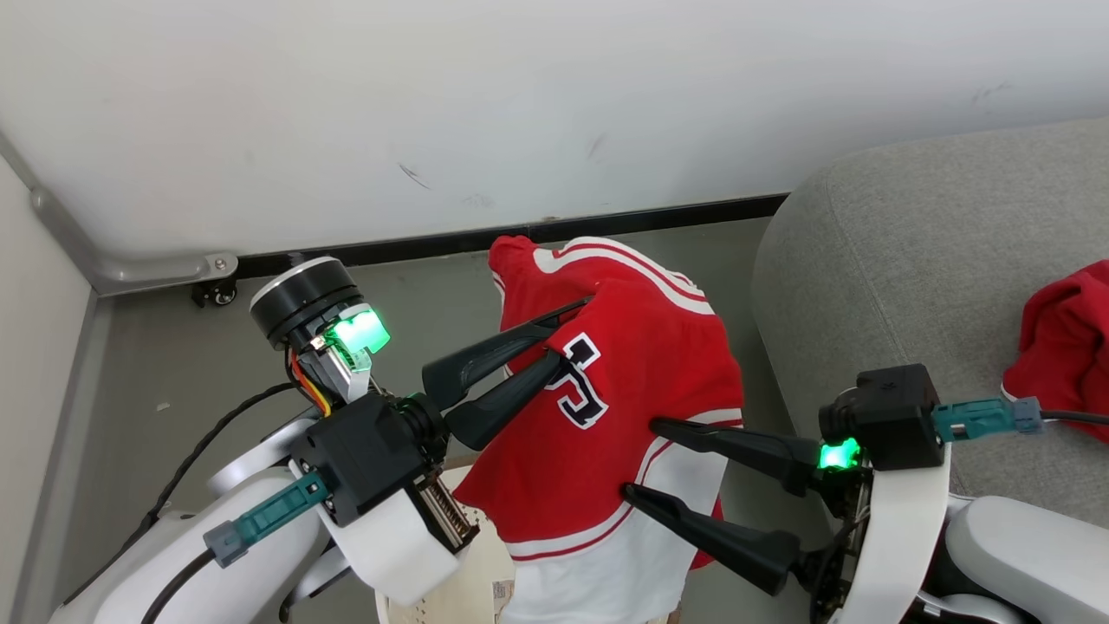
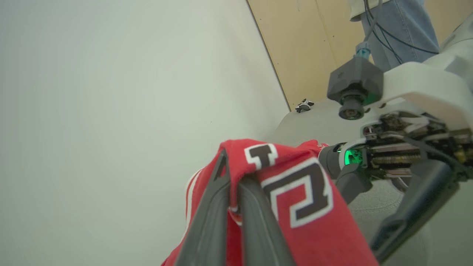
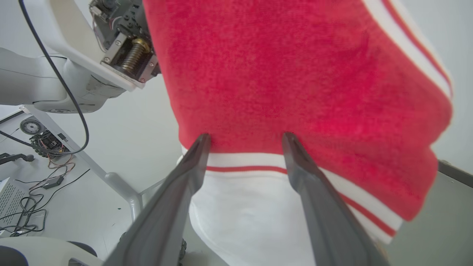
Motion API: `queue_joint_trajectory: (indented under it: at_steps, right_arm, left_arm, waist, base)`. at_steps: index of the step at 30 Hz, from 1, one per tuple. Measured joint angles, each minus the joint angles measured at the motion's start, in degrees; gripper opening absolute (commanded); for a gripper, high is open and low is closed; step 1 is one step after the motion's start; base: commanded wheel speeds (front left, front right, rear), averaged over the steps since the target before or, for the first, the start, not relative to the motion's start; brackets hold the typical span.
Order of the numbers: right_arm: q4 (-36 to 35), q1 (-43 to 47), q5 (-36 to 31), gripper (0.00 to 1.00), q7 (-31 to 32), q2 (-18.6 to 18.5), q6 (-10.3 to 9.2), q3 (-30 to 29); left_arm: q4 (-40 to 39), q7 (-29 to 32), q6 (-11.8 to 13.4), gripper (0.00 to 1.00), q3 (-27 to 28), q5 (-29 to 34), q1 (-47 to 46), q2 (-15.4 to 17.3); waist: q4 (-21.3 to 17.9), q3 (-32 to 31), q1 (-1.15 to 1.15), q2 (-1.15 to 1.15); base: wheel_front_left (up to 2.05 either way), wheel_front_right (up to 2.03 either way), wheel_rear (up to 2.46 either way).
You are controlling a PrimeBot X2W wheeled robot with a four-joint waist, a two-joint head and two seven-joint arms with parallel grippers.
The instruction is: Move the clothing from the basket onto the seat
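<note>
Nearest, low in the head view, the cream-white perforated plastic laundry basket point(image 1: 476, 572) sits beneath the arms; what remains inside it is hidden. Above it, the left gripper point(image 1: 573, 328) has its dark fingers pinched tight on the red basketball jersey with white stripes and black-white lettering point(image 1: 624, 416), which hangs over the basket. The right gripper point(image 1: 639, 458) has its fingers spread wide, tips at the jersey's lower cloth, gripping nothing. Farther right, a crumpled red garment point(image 1: 1061, 347) already lies on the large grey woven-fabric upholstered seat point(image 1: 875, 260). One piece looks delivered; the jersey has yet to be carried across and released.
</note>
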Motion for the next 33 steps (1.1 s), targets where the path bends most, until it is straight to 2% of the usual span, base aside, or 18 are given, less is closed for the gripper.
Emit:
queue_joint_trajectory:
  at_steps: [8,17,26,33]
  right_arm:
    - [2.72,0.04,0.85,1.00,-3.64,-2.80,0.00,0.45]
    - [4.31,0.04,2.49,1.00,-5.02,-6.11,0.00,1.54]
    - [5.21,0.04,4.30,1.00,-5.44,-9.05,0.00,2.67]
    - [5.37,-0.29,6.20,1.00,-6.02,-9.44,0.00,3.72]
  left_arm:
    - [-0.32,0.00,0.00,0.00,-0.08,0.00,0.00,0.63]
    - [-1.23,0.00,0.00,0.00,-3.78,-3.09,-0.01,3.83]
    - [-2.53,0.00,0.00,0.00,-4.46,-3.74,-0.85,6.04]
    - [-4.91,0.00,0.00,0.00,-5.67,-3.92,-3.28,6.67]
  waist:
    - [-0.36,-0.15,0.00,0.00]
    - [-1.11,-0.02,0.00,0.00]
    - [-1.41,0.40,0.00,0.00]
    - [-1.54,0.91,0.00,0.00]
  base:
    - [0.00,0.00,0.00]
    - [0.00,0.00,0.00]
    - [0.00,0.00,0.00]
    - [0.00,0.00,0.00]
